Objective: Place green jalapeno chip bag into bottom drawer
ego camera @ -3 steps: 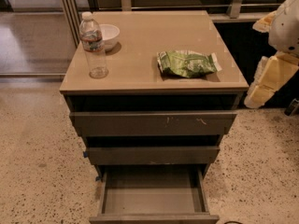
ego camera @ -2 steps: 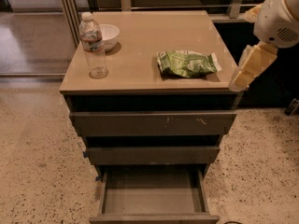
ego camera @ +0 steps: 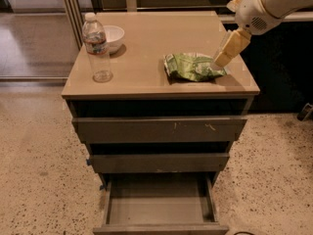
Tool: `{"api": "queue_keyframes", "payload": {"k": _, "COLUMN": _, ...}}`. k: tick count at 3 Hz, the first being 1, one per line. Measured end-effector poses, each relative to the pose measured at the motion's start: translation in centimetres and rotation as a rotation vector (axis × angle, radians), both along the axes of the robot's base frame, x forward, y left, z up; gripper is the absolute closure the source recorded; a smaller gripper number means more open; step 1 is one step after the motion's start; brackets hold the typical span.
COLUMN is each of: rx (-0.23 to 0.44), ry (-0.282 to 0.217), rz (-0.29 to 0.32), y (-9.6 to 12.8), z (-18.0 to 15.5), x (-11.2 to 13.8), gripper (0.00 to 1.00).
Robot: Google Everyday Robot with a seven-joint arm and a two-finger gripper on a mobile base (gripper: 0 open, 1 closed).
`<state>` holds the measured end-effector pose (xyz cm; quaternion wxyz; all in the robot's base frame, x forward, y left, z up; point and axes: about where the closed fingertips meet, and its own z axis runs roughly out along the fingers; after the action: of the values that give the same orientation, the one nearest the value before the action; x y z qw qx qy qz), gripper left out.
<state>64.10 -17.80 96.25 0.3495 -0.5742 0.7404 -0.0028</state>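
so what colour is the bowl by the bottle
White bowl, camera view; gripper over the right end of the green jalapeno chip bag.

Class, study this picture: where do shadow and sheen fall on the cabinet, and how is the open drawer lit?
Camera view: the cabinet top shows a pale sheen; a dark shadow lies along the front edge of the green jalapeno chip bag; the gripper hangs over the bag's right end, bright against a dark background; the bottom drawer is dim inside.
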Motion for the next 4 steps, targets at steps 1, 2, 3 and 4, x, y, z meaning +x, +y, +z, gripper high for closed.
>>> {"api": "queue_keyframes", "payload": {"k": 1, "rx": 0.001, "ry": 0.001, "rz": 0.001, "y": -0.5, "z": -0.9, "x": -0.1, "gripper": 0.0}}
{"api": "queue_keyframes", "payload": {"k": 2, "rx": -0.001, "ry": -0.007, "rz": -0.01, "y": -0.9, "z": -3.2, "x": 0.2, "gripper": 0.0}}
{"api": "queue_keyframes", "payload": {"k": 3, "rx": 0.009, "ry": -0.015, "rz": -0.021, "y": -1.0, "z": -5.1, "x": 0.9, "gripper": 0.13}}
{"api": "queue_keyframes", "payload": {"k": 4, "rx": 0.01, "ry": -0.006, "rz": -0.031, "y": -1.0, "z": -6.8, "x": 1.5, "gripper": 0.3}}
